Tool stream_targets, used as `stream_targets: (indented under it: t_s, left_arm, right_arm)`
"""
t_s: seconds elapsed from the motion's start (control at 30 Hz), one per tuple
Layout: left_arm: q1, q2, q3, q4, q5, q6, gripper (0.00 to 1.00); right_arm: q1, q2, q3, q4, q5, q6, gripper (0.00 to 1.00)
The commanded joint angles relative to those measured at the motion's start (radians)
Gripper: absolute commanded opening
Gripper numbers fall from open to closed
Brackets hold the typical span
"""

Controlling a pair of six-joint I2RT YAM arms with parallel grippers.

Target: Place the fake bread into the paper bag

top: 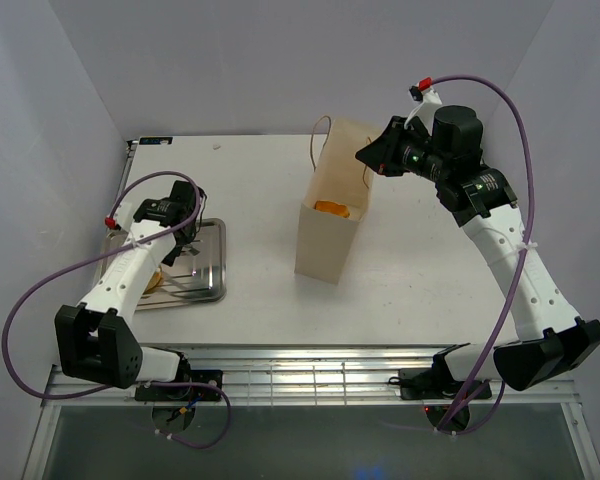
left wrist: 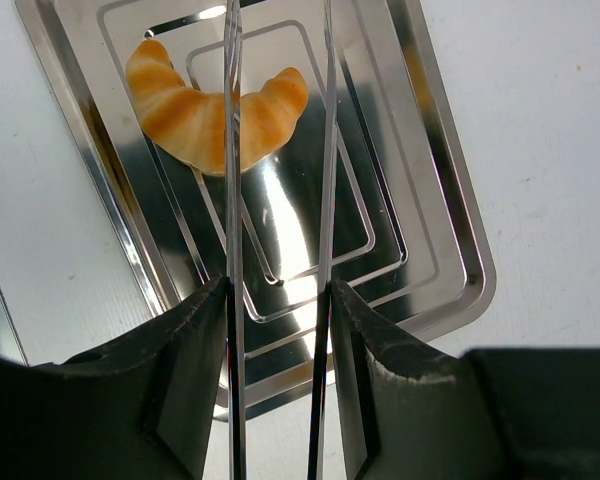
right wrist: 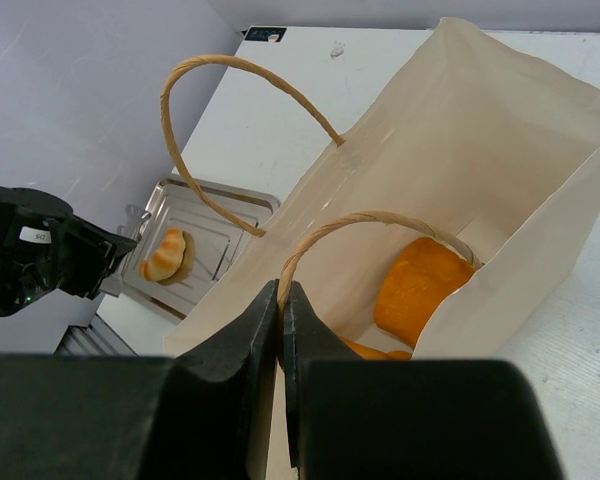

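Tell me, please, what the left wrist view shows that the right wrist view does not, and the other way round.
Only the left wrist view: the long tweezers held between the left fingers. Only the right wrist view: the paper bag with orange fake bread inside, and the right fingers shut at its rim. Both: the croissant on the metal tray.

White table carries 2 things: upright paper bag, silver tray; perhaps a scuff.
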Motion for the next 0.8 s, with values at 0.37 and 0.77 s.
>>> stream_targets:
  t_s: [0.37,0.77]
  left_arm:
    - [0.02,0.011,0.024,-0.042,0.049,0.008,0.52]
    - [0.045,-0.044,0.023,-0.12,0.089,-0.017,0.53]
  right_arm:
    - [0.005,-0.003,0.027,0.019,-0.004,-0.017,0.09]
    - [0.005,-0.022,0.01,0.019,-0.004,-0.025,0.09]
